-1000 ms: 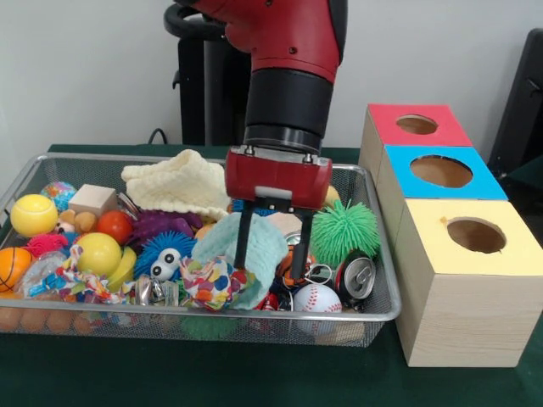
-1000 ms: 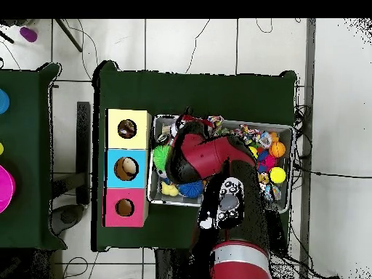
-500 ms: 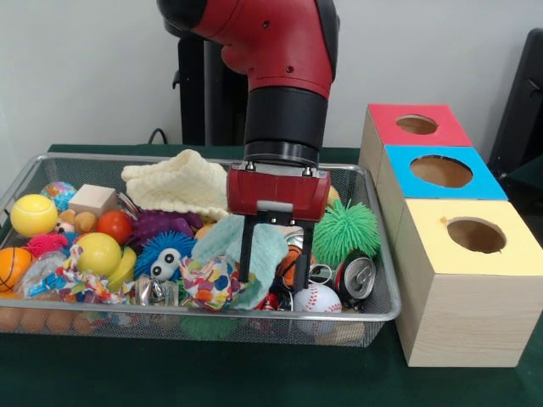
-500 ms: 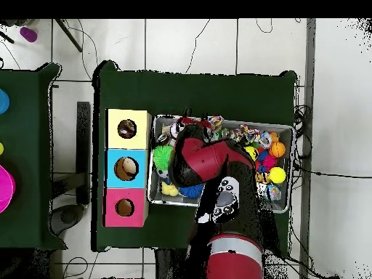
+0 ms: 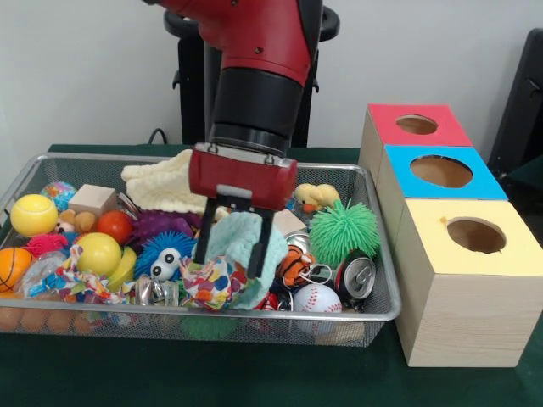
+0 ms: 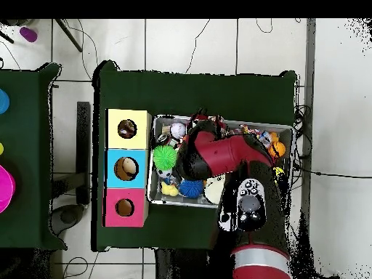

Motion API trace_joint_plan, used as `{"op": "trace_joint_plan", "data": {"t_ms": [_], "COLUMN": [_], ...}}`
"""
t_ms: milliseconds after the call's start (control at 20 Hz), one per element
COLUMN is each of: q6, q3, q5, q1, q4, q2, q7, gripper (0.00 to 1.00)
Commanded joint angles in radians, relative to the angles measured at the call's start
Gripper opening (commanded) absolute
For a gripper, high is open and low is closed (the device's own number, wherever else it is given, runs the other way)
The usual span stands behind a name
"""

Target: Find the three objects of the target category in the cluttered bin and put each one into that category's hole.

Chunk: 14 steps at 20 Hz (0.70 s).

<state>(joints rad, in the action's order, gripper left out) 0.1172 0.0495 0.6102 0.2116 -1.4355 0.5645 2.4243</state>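
The wire mesh bin (image 5: 254, 315) is full of toys. A knotted cloth toy (image 5: 211, 282) lies at the bin's front rim, against a mint washcloth (image 5: 240, 240). A second knotted toy (image 5: 78, 283) lies at the front left. I see no third one. My gripper (image 5: 232, 254) is open, with its fingers (image 5: 204, 240) pointing down over the mint washcloth, just above and behind the first knotted toy. In the overhead view the arm (image 6: 211, 155) hides the gripper and the middle of the bin (image 6: 285, 129).
Three boxes with holes stand right of the bin: red (image 5: 416, 125), blue (image 5: 441, 172), yellow (image 5: 475, 236). The bin also holds a pale yellow washcloth (image 5: 170, 182), a green spiky ball (image 5: 344, 231), a can (image 5: 355, 276), a baseball (image 5: 316, 298) and a blue fuzzy ball (image 5: 165, 254).
In the front view the gripper has moved left, still over the mint washcloth. It has stayed open and above the toys.
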Motion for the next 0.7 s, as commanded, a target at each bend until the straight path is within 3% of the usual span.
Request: {"op": "trace_joint_plan", "data": {"t_ms": [50,400,700], "q6": [0.211,0.204,0.165], "q3": [-0.142,-0.162,-0.168], "q5": [-0.036,0.004,-0.008], "q1": [0.037,0.051,0.063], "q4": [-0.025,-0.031,-0.087], "q2": [0.066,0.069,0.034], "q7": [-0.141,-0.115,-0.053], "gripper": [1.00,1.00,1.00]}}
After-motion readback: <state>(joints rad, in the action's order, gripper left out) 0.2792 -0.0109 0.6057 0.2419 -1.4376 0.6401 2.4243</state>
